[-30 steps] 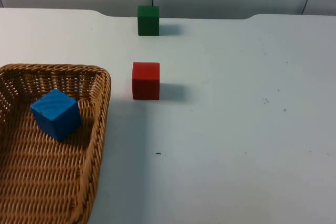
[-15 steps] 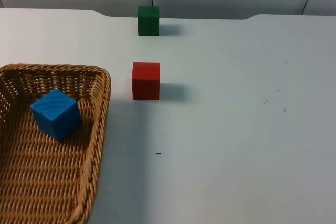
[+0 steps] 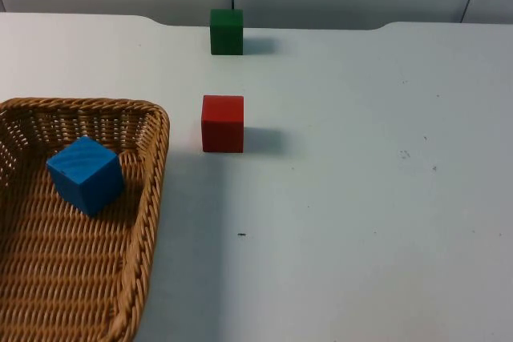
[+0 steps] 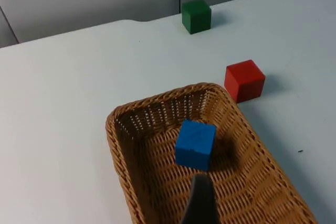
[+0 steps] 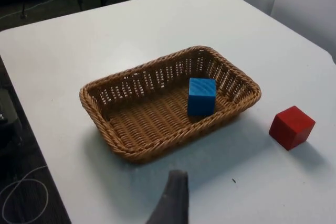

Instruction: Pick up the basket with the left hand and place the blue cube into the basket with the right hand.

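Left gripper [image 4: 199,203] hovers above basket [image 4: 131,129], blue cube [image 4: 195,144] inside

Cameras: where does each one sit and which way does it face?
Top view: fixed overhead, looking down and forward across the table to the partition wall; shows basket, blue cube, red cube, green cube.
Left wrist view: on the left arm, looking down on the basket; one black fingertip shows.
Right wrist view: on the right arm, facing the basket's long side; one fingertip shows.
All three share basket, blue cube and red cube.
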### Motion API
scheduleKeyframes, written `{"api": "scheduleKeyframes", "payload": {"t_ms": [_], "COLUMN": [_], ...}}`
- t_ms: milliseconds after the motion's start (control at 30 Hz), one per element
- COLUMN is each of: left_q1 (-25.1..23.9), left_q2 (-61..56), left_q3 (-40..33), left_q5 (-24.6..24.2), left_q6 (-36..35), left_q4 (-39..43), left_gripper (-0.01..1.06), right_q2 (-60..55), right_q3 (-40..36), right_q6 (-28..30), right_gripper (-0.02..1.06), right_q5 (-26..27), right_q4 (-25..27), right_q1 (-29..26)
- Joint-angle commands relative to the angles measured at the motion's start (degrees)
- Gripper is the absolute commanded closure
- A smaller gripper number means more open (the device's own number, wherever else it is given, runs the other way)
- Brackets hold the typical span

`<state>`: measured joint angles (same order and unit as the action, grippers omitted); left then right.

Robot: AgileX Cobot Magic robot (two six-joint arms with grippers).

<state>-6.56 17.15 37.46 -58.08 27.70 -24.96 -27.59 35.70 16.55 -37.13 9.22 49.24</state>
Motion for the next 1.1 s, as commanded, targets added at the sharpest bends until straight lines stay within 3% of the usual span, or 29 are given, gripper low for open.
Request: {"api": "scheduleKeyframes", "payload": {"t_ms": [0,200,367,400,533,733,900,1067], "left_q1": [0.4,1.4,2.3,2.3,2.3,2.3,2.3,2.3], "left_q2": [-4.5,-14.2,-17.1,-17.1,-17.1,-17.1,-17.1,-17.1], "left_q3": [-0.2,-0.2,-0.2,-0.3,-4.4,-5.8,-6.1,-6.1], "left_q5": [-3.2,-6.6,-9.4,-11.9,-10.4,-9.9,-7.6,-7.7], "left_q6": [-3.8,-11.8,-13.1,-14.0,-16.3,-16.3,-16.3,-16.3], "left_q4": [2.0,9.8,13.9,16.4,15.5,15.2,14.8,14.6], "left_gripper": [0.41,0.41,0.42,0.42,0.42,0.43,0.61,0.65], "right_q2": [4.2,11.7,16.0,17.6,21.1,24.6,27.6,27.6], "right_q3": [-0.3,-0.3,-0.3,-0.3,-2.0,-5.5,-5.5,-5.7], "right_q6": [-1.2,-6.1,-6.4,-7.8,-10.4,-13.6,-13.7,-13.6], "right_gripper": [0.28,0.28,0.28,0.28,0.28,0.28,0.28,0.28], "right_q5": [-4.8,-11.3,-13.8,-14.7,-21.3,-23.1,-23.6,-25.7], "right_q4": [-3.1,-6.9,-6.9,-8.0,-9.8,-9.2,-9.2,-9.2], "right_q1": [0.0,0.0,0.0,0.0,0.0,0.0,0.0,0.0]}}
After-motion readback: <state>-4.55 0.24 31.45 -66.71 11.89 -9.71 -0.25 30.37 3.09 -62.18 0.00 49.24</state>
